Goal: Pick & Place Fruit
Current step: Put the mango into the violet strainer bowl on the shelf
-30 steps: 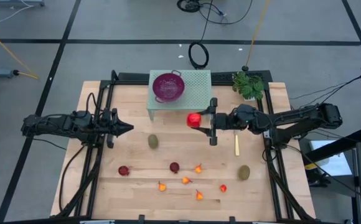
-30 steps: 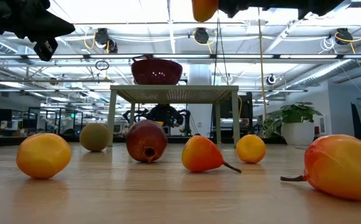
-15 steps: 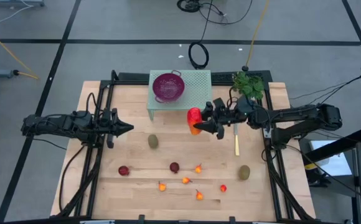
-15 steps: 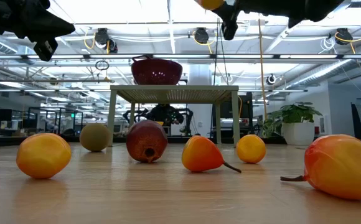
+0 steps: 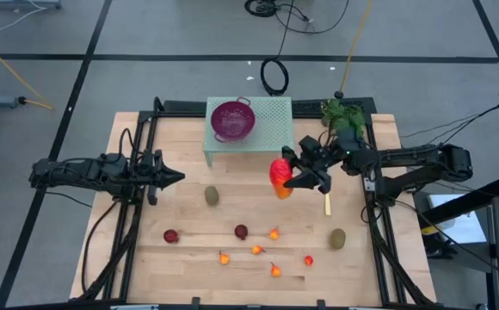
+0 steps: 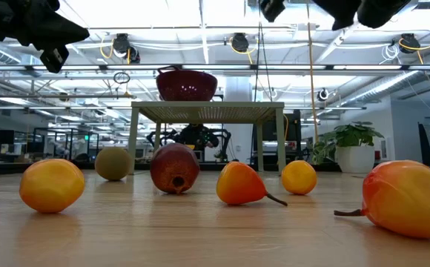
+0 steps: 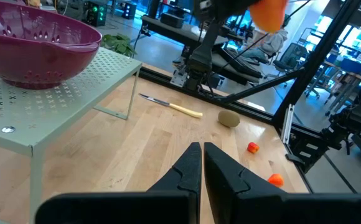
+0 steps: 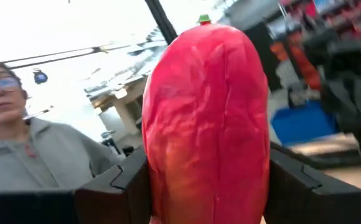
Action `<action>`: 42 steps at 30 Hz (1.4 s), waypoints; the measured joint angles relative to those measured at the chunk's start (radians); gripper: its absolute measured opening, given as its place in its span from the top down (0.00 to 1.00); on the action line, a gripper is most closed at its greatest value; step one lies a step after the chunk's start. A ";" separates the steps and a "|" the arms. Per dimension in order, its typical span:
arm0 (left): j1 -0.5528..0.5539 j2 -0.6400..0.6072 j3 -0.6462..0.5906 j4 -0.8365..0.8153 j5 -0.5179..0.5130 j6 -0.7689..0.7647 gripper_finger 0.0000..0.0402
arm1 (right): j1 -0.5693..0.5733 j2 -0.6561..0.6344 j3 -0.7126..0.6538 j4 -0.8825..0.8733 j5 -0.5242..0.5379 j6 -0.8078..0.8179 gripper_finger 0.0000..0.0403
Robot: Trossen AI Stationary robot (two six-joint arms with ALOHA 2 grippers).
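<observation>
The right gripper (image 5: pixel 294 179) is raised above the table, just in front of the green mesh stand (image 5: pixel 271 120), with its fingers (image 8: pixel 115 186) clamped on either side of the large red-orange oblong fruit (image 5: pixel 281 176); in the right wrist view that fruit (image 8: pixel 206 124) fills the space between both pads and stands on end. The left gripper (image 5: pixel 174 177) hovers over the left half of the table, well apart from any fruit, its two fingers (image 7: pixel 190 168) pressed together with nothing between them. The purple wire-mesh bowl (image 5: pixel 232 119) sits on the left part of the green mesh stand, no fruit visible in it from above. On the wooden table (image 5: pixel 181 138), one brown-green oval (image 5: pixel 212 196) lies in front of the stand's left end and a second brown-green oval (image 5: pixel 338 238) lies toward the right front. Two dark red balls (image 5: pixel 171 235) (image 5: pixel 241 231) rest in the front half, apart from each other. Several tiny orange-red fruits (image 5: pixel 274 233) are scattered near the front edge between the balls and the second oval. The slim yellow-handled knife (image 5: pixel 327 202) lies flat on the table just beside the right gripper. A small green plant (image 5: pixel 344 117) stands at the rear right corner. In the right wrist view a person in a grey hooded top (image 8: pixel 37 162) shows beyond the table.
</observation>
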 joint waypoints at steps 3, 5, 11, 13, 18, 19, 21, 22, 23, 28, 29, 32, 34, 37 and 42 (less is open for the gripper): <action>0.000 0.000 0.000 0.000 0.000 0.000 0.96 | 0.001 0.000 0.000 0.116 0.000 0.000 0.48; 0.000 0.000 0.000 0.000 0.000 0.000 0.96 | 0.000 0.000 0.000 0.201 -0.002 0.000 0.48; 0.000 0.000 0.000 0.000 0.000 0.000 0.96 | 0.001 0.000 0.001 0.321 -0.050 0.014 0.48; 0.000 0.000 0.000 0.000 0.000 0.000 0.96 | 0.001 0.000 0.001 0.313 -0.049 0.037 0.48; 0.000 0.000 0.000 0.000 0.000 0.000 0.96 | 0.001 0.000 0.001 0.286 -0.044 0.052 0.48; 0.000 0.000 0.000 0.000 0.000 0.000 0.96 | 0.001 0.000 0.001 0.286 -0.043 0.057 0.48; 0.000 0.000 0.000 0.000 0.000 -0.009 0.96 | 0.001 0.000 0.001 0.264 -0.042 0.076 0.48; 0.000 0.000 0.000 0.000 0.000 -0.022 0.96 | 0.001 0.000 0.001 0.234 -0.031 0.081 0.48; 0.000 0.000 0.000 0.000 0.000 -0.036 0.96 | 0.001 0.000 0.001 0.197 -0.014 0.082 0.48; 0.000 0.000 0.000 0.001 -0.008 -0.121 0.96 | 0.001 0.000 0.001 -0.049 0.087 0.043 0.48; 0.000 0.000 0.000 0.001 -0.018 -0.140 0.96 | 0.001 0.000 0.001 -0.102 0.116 0.025 0.48; 0.000 0.000 0.000 0.002 -0.042 -0.193 0.96 | 0.001 0.001 0.000 -0.217 0.196 -0.039 0.48; 0.000 0.000 0.000 0.006 -0.050 -0.215 0.96 | 0.001 0.001 0.000 -0.260 0.240 -0.077 0.48; 0.000 0.009 0.000 0.034 -0.051 -0.235 0.95 | 0.001 0.001 0.000 -0.302 0.295 -0.113 0.48; 0.000 0.075 0.000 0.181 -0.052 -0.238 0.86 | 0.001 0.011 0.000 -0.314 0.353 -0.143 0.48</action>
